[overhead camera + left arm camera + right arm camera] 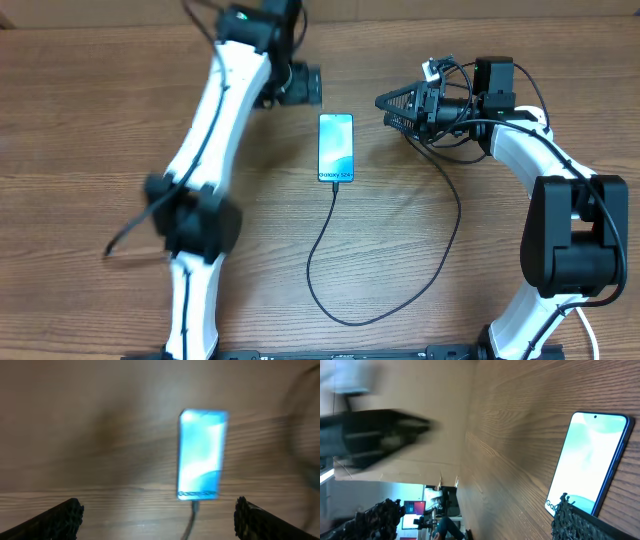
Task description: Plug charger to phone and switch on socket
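Left gripper (157, 512) spread wide, lit phone (202, 454) on the counter (100, 120) just ahead between its fingers, charger (193, 512) tip meeting the phone's text end, right gripper (384, 111) likewise spread, phone just beyond its fingertips

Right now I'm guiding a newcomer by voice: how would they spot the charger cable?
On the wooden table, find the lit phone. From its lettered end a cable loops toward the right arm: the only line plugged into the phone.
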